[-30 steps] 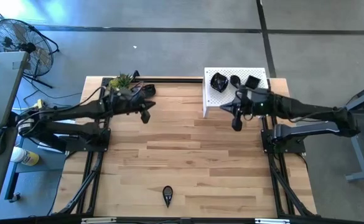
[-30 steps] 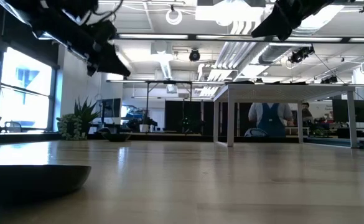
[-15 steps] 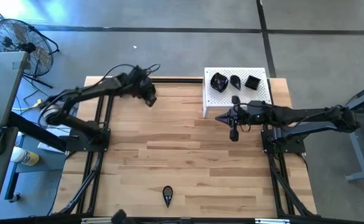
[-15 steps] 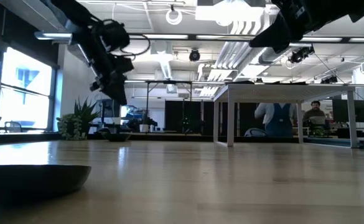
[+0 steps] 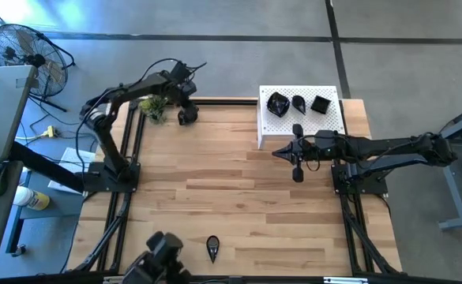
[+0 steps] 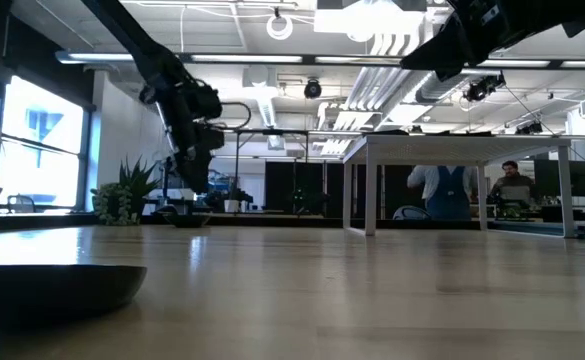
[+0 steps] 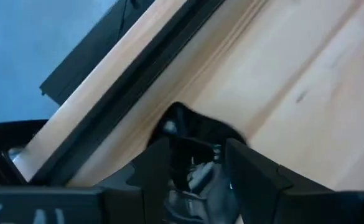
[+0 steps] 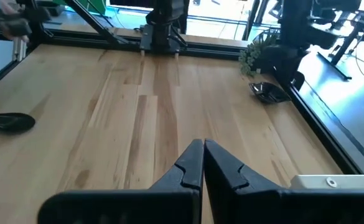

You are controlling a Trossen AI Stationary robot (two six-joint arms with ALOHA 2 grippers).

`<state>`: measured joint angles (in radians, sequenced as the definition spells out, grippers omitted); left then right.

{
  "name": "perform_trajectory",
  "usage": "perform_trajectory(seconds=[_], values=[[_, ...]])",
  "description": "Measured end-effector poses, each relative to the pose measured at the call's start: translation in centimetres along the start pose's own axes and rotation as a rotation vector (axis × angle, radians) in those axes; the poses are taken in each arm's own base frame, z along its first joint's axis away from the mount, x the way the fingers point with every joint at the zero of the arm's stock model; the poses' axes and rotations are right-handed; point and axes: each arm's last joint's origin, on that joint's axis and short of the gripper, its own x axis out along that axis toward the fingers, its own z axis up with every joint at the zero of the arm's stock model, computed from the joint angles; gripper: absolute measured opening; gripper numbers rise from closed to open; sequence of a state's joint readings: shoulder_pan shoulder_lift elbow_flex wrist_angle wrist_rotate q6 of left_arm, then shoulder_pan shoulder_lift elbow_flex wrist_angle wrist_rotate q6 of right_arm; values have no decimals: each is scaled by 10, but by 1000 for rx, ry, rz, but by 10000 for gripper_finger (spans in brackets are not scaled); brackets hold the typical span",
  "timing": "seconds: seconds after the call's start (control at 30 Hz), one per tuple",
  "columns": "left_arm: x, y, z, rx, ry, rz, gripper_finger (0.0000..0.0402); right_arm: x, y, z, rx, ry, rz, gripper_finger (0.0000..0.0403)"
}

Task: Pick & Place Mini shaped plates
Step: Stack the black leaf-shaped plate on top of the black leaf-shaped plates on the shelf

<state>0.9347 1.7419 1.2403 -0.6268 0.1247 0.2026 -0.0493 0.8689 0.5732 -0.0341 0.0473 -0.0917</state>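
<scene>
The left gripper (image 5: 186, 117) reaches to the far edge of the table (image 5: 238, 197) beside the green plant (image 5: 154, 106), its fingers (image 7: 154, 171) part open above a black mini plate (image 7: 194, 127) lying there. The right gripper (image 5: 297, 173), fingers pressed together and empty, hangs over the table just in front of the white platform (image 5: 329, 118), which carries three plates (image 5: 277, 103). Another plate (image 5: 212, 248) lies alone at the table's near edge.

Three mini shaped plates (image 5: 298, 103) sat on the white platform (image 5: 272, 126) at the desk's (image 5: 215, 189) one o'clock; another plate (image 5: 212, 248) lay at six o'clock.
</scene>
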Motion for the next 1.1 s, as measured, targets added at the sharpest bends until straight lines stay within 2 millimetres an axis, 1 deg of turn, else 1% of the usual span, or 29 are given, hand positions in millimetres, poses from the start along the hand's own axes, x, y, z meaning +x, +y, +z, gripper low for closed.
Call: perform_trajectory(seconds=[0.13,0.27,0.47,0.57,0.63,0.73,0.93,1.0,1.1], values=[[14,17,6,26,54,4,156,0,0,0,0,0,0,1],[26,29,6,57,107,6,156,0,0,0,-2,1,-1,2],[40,38,2,111,148,9,156,0,0,0,-2,-1,-3,2],[47,37,0,115,160,-24,152,0,0,0,-6,-1,-3,1],[52,37,-3,117,178,-53,140,0,0,0,-13,-1,-3,1],[57,35,-5,144,184,-107,108,0,0,1,-13,-9,-4,2],[58,27,-4,222,194,-132,18,0,0,2,-12,-17,-4,2],[53,27,-4,216,215,-141,7,0,0,2,-12,-17,-4,1],[44,27,2,202,263,-129,13,0,0,2,-9,-17,-4,1]])
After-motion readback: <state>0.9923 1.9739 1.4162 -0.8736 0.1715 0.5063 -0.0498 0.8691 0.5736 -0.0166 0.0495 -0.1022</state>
